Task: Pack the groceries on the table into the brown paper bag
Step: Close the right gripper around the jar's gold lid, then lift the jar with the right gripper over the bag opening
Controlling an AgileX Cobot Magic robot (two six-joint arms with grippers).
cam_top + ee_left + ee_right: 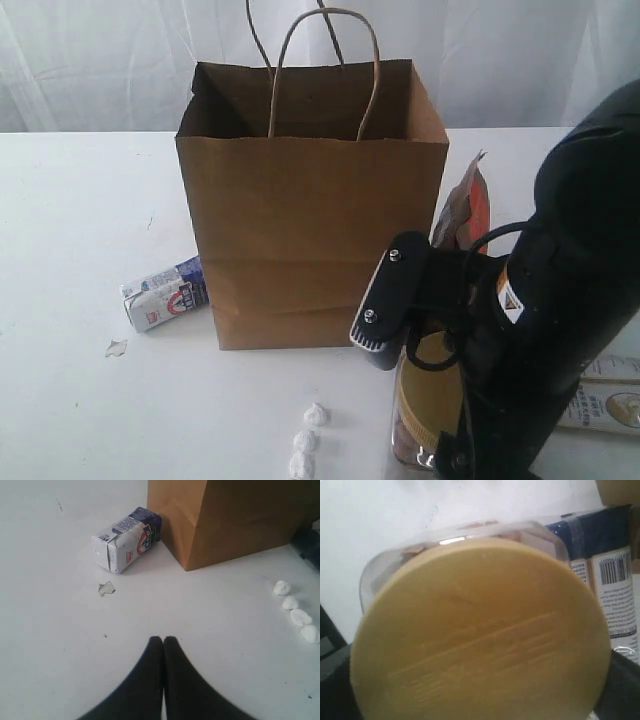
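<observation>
Gold-lidded jar, carton and pouch sat unpacked beside the bag; my left gripper was clenched empty, and I could not tell whether the right gripper had clamped the jar.

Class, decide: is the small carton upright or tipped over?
Tipped over: small white-blue carton lies lengthwise on the table beside the brown paper bag.

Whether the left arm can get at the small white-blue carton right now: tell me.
Probably yes: only bare table and a scrap lie between the shut left gripper and the small white-blue carton, on its side beside the brown paper bag. It must open first.
</observation>
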